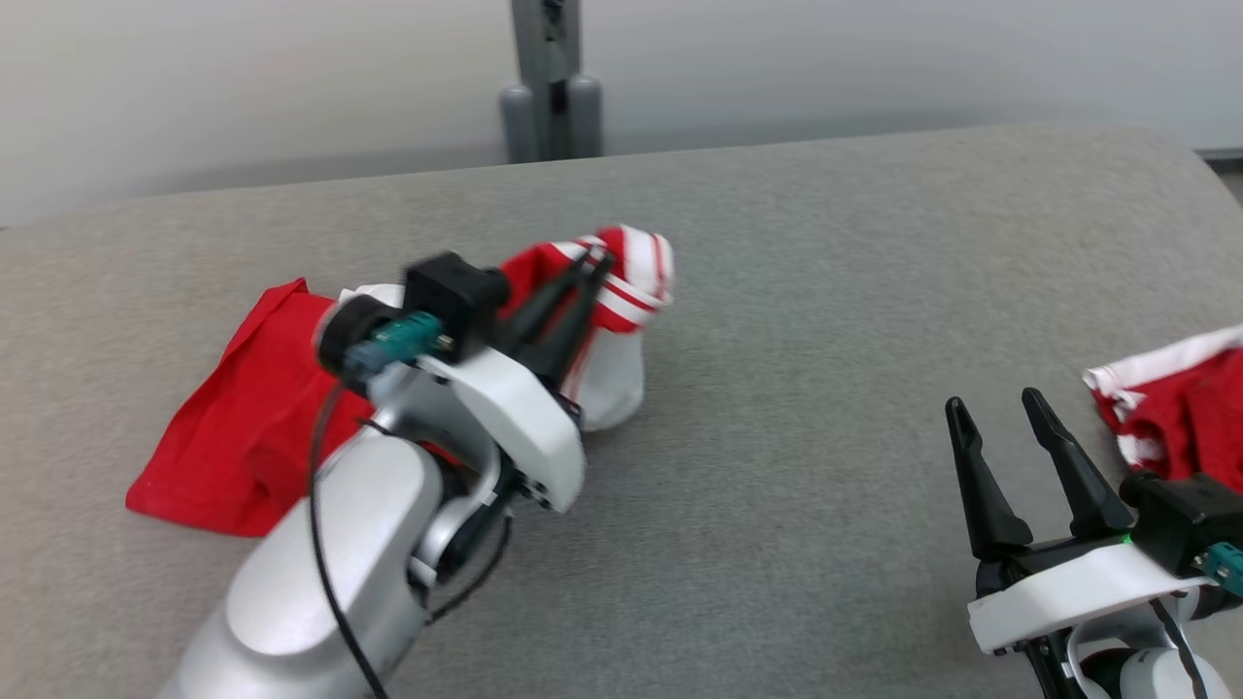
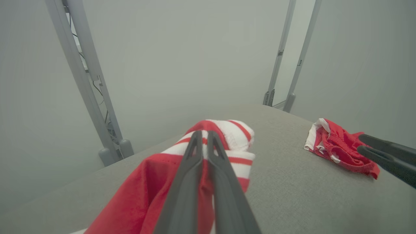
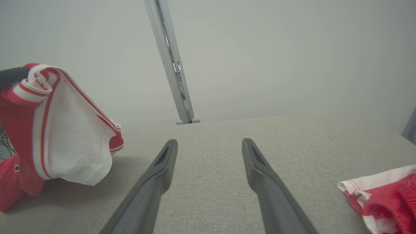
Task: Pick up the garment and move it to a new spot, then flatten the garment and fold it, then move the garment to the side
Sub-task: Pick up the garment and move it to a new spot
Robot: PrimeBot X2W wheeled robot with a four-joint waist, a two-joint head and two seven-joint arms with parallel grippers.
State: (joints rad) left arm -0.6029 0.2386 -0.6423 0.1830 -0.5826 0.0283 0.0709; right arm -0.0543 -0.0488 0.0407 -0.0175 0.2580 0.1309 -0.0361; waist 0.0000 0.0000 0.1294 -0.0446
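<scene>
A red and white striped garment [image 1: 243, 408] lies at the left of the grey padded table [image 1: 825, 320]. My left gripper [image 1: 594, 260] is shut on the garment's striped edge and holds that part lifted, so white cloth hangs down below it. In the left wrist view the garment [image 2: 224, 136] bunches around my closed left gripper [image 2: 203, 134]. The right wrist view has the raised garment [image 3: 61, 126] at its left. My right gripper [image 1: 995, 406] stands open at the lower right with nothing between its fingers [image 3: 165, 156], above bare table.
A second red and white piece of clothing [image 1: 1180, 398] lies crumpled at the right edge of the table, close to my right gripper; it also appears in the wrist views [image 2: 338, 148] [image 3: 383, 198]. A grey metal post [image 1: 552, 78] stands behind the table's far edge.
</scene>
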